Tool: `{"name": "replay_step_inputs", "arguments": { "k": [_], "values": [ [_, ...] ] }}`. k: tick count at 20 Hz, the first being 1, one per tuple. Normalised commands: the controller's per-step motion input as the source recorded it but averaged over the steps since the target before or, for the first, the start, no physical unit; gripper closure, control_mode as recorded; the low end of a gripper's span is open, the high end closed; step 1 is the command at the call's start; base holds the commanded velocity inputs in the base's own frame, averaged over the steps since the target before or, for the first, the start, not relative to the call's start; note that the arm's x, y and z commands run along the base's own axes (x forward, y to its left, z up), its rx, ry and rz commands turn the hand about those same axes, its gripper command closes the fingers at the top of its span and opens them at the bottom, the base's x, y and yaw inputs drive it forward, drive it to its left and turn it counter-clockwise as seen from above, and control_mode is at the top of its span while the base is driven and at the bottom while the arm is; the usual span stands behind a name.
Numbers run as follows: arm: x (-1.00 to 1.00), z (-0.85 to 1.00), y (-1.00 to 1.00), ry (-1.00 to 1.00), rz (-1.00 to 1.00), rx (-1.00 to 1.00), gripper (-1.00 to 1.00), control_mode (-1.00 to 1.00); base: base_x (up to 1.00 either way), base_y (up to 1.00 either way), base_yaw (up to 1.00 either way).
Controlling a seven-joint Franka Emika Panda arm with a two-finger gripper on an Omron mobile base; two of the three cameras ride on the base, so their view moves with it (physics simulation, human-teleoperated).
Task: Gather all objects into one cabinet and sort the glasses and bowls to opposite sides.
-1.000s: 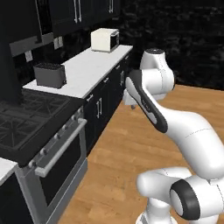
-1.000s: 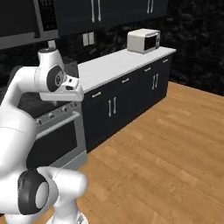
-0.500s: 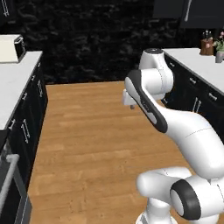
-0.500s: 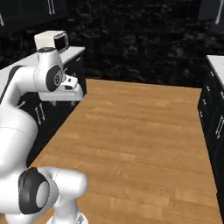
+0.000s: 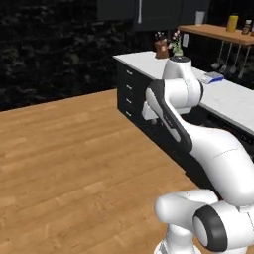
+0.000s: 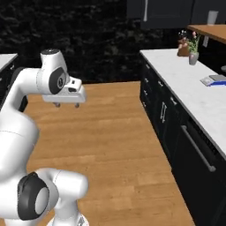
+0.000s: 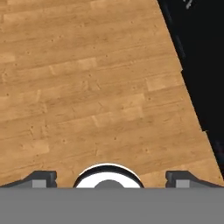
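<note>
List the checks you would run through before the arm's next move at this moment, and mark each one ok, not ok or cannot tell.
1. Tool open and empty: ok; in the hand view the tips stand wide apart over bare wooden floor, nothing between them.
2. Bowl or mugs located: not ok; none can be picked out on the white counter.
3. Target cabinet within reach: cannot tell; a dark wall cabinet with a white bar handle hangs far beyond the arm.
4. Space around the tool clear: ok; it hangs above open floor, apart from the lower cabinets.
5. Cabinet door open: cannot tell at this distance.
</note>
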Motion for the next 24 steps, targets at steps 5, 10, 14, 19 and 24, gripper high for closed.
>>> {"name": "replay_step_inputs", "arguments": {
  "k": [5, 10, 14, 19, 24],
  "values": [
    [0.00, 0.00, 0.00, 0.00, 0.00, 0.00, -1.00, 1.00, 1.00, 0.16, -0.10],
    [0.00, 0.00, 0.00, 0.00, 0.00, 0.00, -1.00, 1.00, 1.00, 0.01, 0.00],
    [0.00, 0.00, 0.00, 0.00, 0.00, 0.00, -1.00, 1.00, 1.00, 0.00, 0.00],
    [0.00, 0.00, 0.00, 0.00, 0.00, 0.00, -1.00, 1.00, 1.00, -0.01, 0.00],
    [0.00, 0.00, 0.00, 0.00, 0.00, 0.00, -1.00, 1.00, 1.00, 0.00, 0.00]
  ]
}}
